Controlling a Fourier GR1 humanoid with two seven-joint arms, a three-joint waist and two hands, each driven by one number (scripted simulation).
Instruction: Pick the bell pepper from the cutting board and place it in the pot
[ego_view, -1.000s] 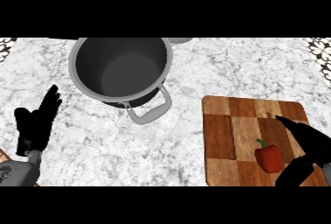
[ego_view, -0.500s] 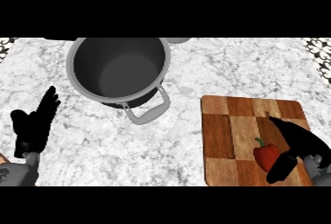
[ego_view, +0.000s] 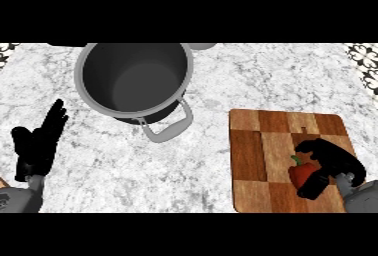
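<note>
Resting open with fingers up at the left edge, the left hand (ego_view: 38, 145) is unchanged, and the pot (ego_view: 133, 80) stands empty. On the cutting board (ego_view: 258, 150), the right hand (ego_view: 330, 166) has now curled around the bell pepper (ego_view: 301, 172), which a second ago it only flanked, so lifting looks next.

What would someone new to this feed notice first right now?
Probably the red bell pepper on the wooden cutting board at lower right, with the black right hand curled round it. Next, the large grey pot standing open at upper left, one handle pointing toward the board. The left hand rests open at the left edge.
</note>
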